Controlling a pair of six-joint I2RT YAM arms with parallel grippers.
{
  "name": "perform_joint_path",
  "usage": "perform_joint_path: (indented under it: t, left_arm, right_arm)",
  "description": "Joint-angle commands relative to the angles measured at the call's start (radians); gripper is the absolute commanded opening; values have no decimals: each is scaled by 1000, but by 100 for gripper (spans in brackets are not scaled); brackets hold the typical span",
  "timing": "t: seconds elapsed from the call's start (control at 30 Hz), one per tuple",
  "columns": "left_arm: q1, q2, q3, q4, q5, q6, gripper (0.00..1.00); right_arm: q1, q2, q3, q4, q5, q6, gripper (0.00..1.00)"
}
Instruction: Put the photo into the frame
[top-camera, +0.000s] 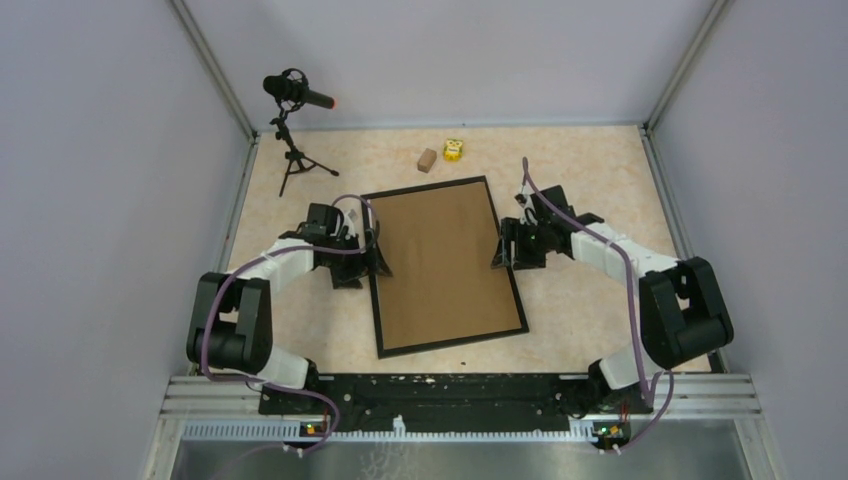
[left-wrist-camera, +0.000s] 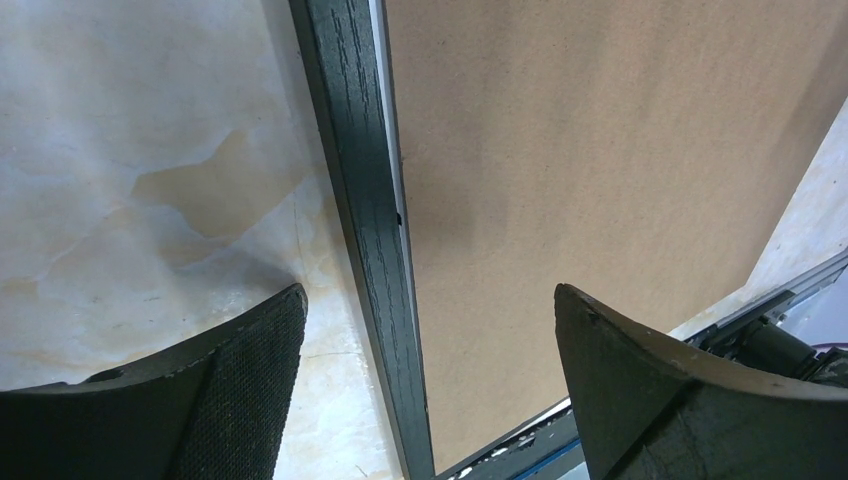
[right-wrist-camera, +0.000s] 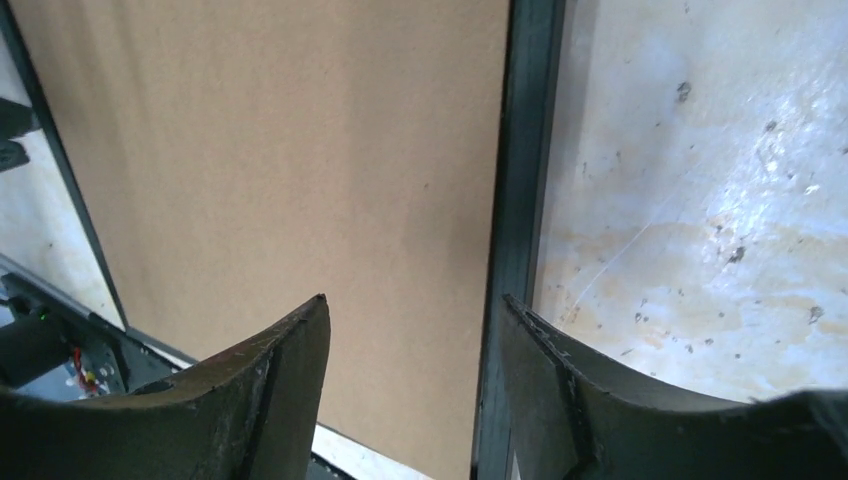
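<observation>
The thin black frame (top-camera: 378, 318) lies flat in the middle of the table with the brown cardboard backing board (top-camera: 445, 260) filling it. The photo is hidden; only a thin white sliver shows between frame rail (left-wrist-camera: 370, 200) and board (left-wrist-camera: 600, 150) in the left wrist view. My left gripper (top-camera: 372, 262) is open, its jaws straddling the frame's left rail. My right gripper (top-camera: 500, 256) is open over the right rail (right-wrist-camera: 520, 200), one finger over the board (right-wrist-camera: 300, 150), the other at the rail's outer side. Neither holds anything.
A small microphone on a tripod (top-camera: 292, 130) stands at the back left. A small brown block (top-camera: 427, 159) and a yellow toy (top-camera: 454, 149) lie behind the frame. Grey walls enclose the table (top-camera: 600, 180); a metal rail (top-camera: 460, 395) runs along the near edge.
</observation>
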Motion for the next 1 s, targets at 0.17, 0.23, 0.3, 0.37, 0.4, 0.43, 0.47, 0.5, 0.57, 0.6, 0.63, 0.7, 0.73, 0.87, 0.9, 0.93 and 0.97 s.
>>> perform_joint_path:
  t: [0.17, 0.23, 0.3, 0.37, 0.4, 0.43, 0.47, 0.5, 0.57, 0.6, 0.63, 0.7, 0.73, 0.87, 0.9, 0.93, 0.97]
  left_arm:
    - [3, 4, 8, 45, 25, 5, 96]
    - [3, 10, 5, 56, 42, -1, 97]
    - [3, 22, 2, 66, 61, -10, 97]
    - [3, 34, -2, 80, 80, -17, 97]
    - [2, 39, -5, 84, 87, -19, 97]
    - [3, 47, -5, 88, 94, -19, 97]
    - [3, 56, -3, 90, 103, -16, 97]
    - [3, 71, 2, 88, 112, -14, 97]
    - [2, 94, 10, 86, 128, -13, 96]
    - [2, 99, 11, 87, 133, -13, 96]
    - [2, 100, 10, 89, 134, -13, 96]
    - [2, 98, 9, 89, 130, -11, 96]
    - [3, 96, 12, 82, 124, -7, 96]
    - [2, 86, 12, 74, 103, 0, 97]
    - [2, 86, 13, 69, 100, 4, 97]
    - [3, 84, 18, 60, 92, 7, 97]
    - [2, 82, 20, 53, 85, 10, 97]
  right_arm:
    - [9, -57, -101, 112, -103, 56, 60]
    - [8, -37, -107, 134, -104, 56, 60]
    - [10, -12, -113, 148, -93, 55, 60]
    - [8, 9, -113, 160, -92, 48, 60]
    - [9, 15, -114, 172, -101, 46, 60]
    - [10, 22, -113, 188, -118, 44, 60]
    - [9, 29, -110, 204, -143, 40, 60]
    - [8, 36, -105, 228, -169, 35, 60]
    - [10, 45, -90, 262, -218, 20, 60]
    - [10, 47, -78, 267, -232, 15, 60]
    - [10, 49, -62, 268, -242, 9, 59]
    - [10, 48, -35, 263, -252, 6, 59]
    - [10, 49, -19, 244, -227, 2, 59]
    - [22, 34, 21, 160, 35, -27, 66]
    - [31, 34, 30, 134, 91, -42, 68]
    - [38, 31, 42, 94, 119, -53, 69]
    - [48, 26, 50, 53, 133, -54, 69]
